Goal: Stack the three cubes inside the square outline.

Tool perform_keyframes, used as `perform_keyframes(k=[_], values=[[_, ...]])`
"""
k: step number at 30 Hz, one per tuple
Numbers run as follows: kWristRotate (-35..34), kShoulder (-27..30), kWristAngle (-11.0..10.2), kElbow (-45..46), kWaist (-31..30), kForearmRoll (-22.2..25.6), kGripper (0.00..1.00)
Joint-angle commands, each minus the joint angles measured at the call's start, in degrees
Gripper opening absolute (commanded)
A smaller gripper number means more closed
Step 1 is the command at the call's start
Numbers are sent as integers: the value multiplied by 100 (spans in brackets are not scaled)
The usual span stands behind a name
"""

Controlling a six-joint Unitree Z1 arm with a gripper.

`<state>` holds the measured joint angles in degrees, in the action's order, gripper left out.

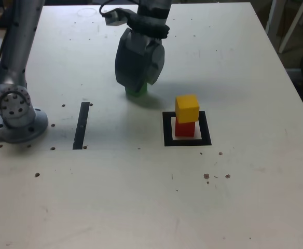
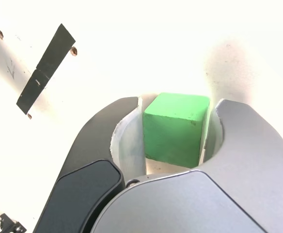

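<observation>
On the pale tabletop (image 1: 141, 197), the pincer (image 1: 137, 85) is lowered over the green cube (image 2: 175, 128), which sits between its two curved jaws; in the wrist view both jaws press against the cube's opposite sides, so the pincer is clamped on it. In the exterior view only a sliver of green shows beneath the pincer. Toward the exterior view's right, nearby but apart, the yellow cube (image 1: 187, 108) rests on the red cube (image 1: 184, 128) inside the square outline (image 1: 167, 129). A straight black strip (image 1: 81, 125) lies toward the exterior view's left, near the arm's base (image 1: 16, 116)
</observation>
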<state>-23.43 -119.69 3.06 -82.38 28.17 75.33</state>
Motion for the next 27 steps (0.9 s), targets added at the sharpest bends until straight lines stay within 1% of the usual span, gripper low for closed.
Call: perform_keyframes(k=[1,8,14,18,21,27], values=[[16,-57,-7,-42,10,48,35],[83,-94,-32,-118,-6,186,35],[213,-68,-150,-308,-122,417,35],[380,-48,-280,-542,-257,625,35],[551,-49,-418,-803,-397,839,35],[1060,-48,-684,-1545,-802,1484,34]])
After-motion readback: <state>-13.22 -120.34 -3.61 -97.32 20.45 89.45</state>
